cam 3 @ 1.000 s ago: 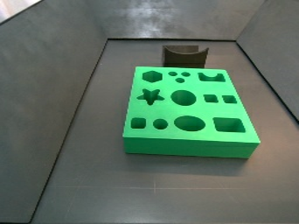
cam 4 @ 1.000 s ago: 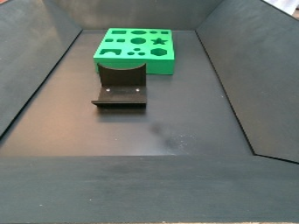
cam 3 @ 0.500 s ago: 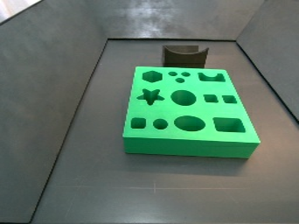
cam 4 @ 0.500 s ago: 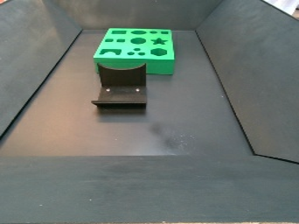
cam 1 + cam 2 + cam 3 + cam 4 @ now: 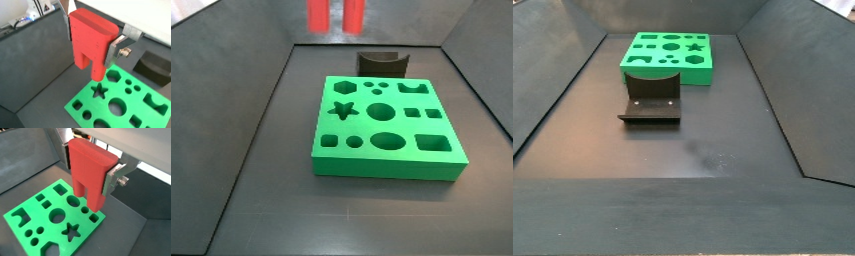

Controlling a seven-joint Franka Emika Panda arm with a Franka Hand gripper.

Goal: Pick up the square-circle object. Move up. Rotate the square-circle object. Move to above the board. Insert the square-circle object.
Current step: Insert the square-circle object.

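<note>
— What is the end effector (image 5: 90, 40) doing?
— Its silver fingers (image 5: 115, 174) clamp the red square-circle object (image 5: 91, 173), legs pointing down.
— Where is it?
— High above the green board (image 5: 47, 223) on the table (image 5: 714, 140).

Illumination is even and diffuse in all views, with no hard highlights on the matte dark grey counter (image 5: 714, 140). In both side views the large bright green slab with shaped holes (image 5: 385, 125) (image 5: 668, 55) is sharp and strongly saturated, casting only a faint soft shadow at its base. In both wrist views the small red plastic block (image 5: 92, 40) (image 5: 92, 172) held in the claw (image 5: 93, 30) (image 5: 90, 160) is slightly soft-focused; background areas beyond the enclosure appear overexposed.
</note>
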